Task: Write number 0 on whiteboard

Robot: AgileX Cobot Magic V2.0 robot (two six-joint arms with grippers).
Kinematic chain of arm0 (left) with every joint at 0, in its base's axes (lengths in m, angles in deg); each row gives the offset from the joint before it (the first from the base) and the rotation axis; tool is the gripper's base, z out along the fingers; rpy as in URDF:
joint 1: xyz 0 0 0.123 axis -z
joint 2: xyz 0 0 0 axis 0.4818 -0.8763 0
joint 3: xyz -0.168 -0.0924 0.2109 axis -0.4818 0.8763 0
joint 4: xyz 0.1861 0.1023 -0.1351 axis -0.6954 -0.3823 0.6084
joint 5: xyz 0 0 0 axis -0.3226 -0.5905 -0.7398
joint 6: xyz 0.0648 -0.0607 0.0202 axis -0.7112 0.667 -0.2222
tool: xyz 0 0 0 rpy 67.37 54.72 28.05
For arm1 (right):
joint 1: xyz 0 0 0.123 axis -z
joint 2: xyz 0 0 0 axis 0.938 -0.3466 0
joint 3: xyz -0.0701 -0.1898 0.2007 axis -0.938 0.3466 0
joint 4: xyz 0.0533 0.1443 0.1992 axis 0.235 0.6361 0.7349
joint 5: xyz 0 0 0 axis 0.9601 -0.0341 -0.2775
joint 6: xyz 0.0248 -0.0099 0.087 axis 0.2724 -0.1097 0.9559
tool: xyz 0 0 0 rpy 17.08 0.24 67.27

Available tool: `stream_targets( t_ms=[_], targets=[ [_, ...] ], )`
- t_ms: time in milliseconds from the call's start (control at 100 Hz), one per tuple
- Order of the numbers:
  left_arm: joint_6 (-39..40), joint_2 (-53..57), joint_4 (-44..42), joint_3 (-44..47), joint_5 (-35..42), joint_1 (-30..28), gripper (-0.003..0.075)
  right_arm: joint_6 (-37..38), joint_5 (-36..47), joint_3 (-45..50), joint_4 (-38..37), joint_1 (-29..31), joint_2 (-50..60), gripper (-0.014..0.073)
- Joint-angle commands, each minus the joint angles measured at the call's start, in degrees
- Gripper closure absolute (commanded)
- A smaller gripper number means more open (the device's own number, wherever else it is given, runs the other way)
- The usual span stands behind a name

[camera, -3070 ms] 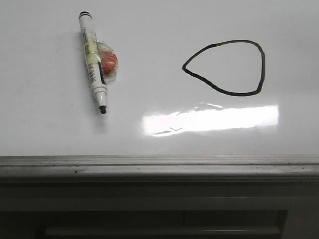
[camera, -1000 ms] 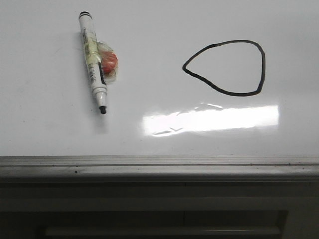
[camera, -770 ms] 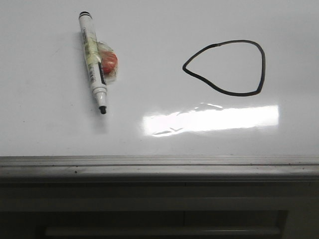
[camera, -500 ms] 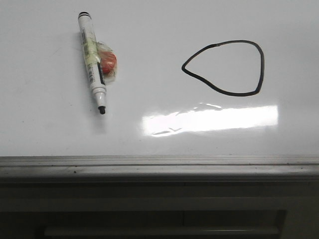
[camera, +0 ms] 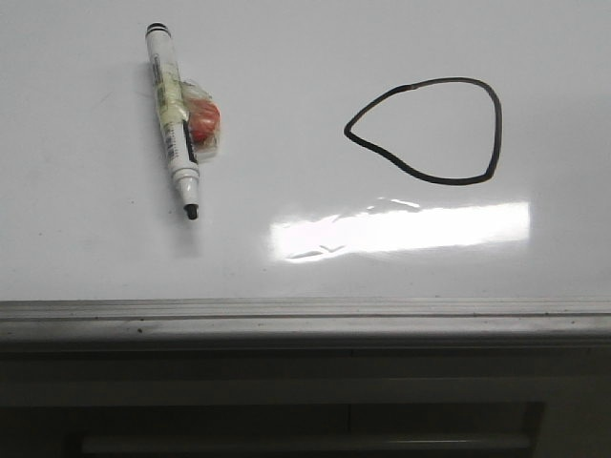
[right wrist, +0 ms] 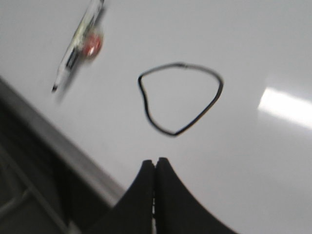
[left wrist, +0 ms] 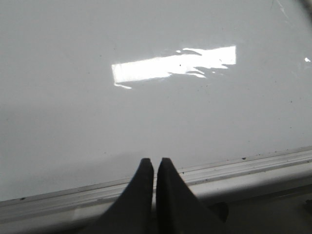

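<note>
**Zero drawn, marker down: closing-out step**

I read the task as at its final step. The 0 (camera: 425,131) is a closed black loop on the whiteboard (camera: 86,258), lopsided, with its pointed side facing the board's left edge. I see no gap in the line from the front view or the right wrist view.

The marker (camera: 172,131) lies flat on the board, uncapped, tip toward the near edge strip (camera: 305,310), with a small red object (camera: 203,121) taped or wrapped against its barrel. It sits toward the left side of the board, well apart from the 0. No gripper touches it.

Gripper state:
- Left gripper (left wrist: 155,162): fingers pressed together, holding nothing. It hangs over the near edge strip with bare board and the light glare (left wrist: 173,63) beyond it.
- Right gripper (right wrist: 155,161): fingers pressed together, holding nothing. The right wrist view is blurred.

Position of the 0 relative to the grippers:
- From the right gripper, the 0 lies ahead of the fingertips and apart from them; the tips do not reach the line.
- The left wrist view does not show the 0.
- Neither arm appears in the front view, so both are clear of the writing area.

Next move, in my judgement: nothing further on the board. I would keep both arms off the ink, since a finger dragged across the loop could smear it, and park them.
</note>
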Motion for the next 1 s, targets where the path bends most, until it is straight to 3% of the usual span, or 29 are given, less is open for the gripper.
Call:
stream_targets(
  t_ms=[0,80,370,450,990],
  targets=[
    [0.60,1.63,0.80,1.86,2.22,-0.07,0.0740,-7.98,22.39,3.81,6.67,7.98,-0.24,0.0662],
    [0.60,1.63,0.80,1.86,2.22,0.05,0.0740,-7.26,25.57,9.07,7.83,13.00,1.07,0.0662],
    [0.60,1.63,0.80,1.86,2.22,0.05,0.0740,-7.26,1.08,17.99,11.69,21.02,20.81,0.0662],
    [0.60,1.63,0.67,1.86,2.22,0.05,0.0740,-7.26,-4.15,18.09,11.95,22.73,21.24,0.0662],
    [0.60,1.63,0.81,1.86,2.22,0.05,0.0740,-8.21,-4.26,18.09,11.95,24.08,21.35,0.0662]
  ],
)
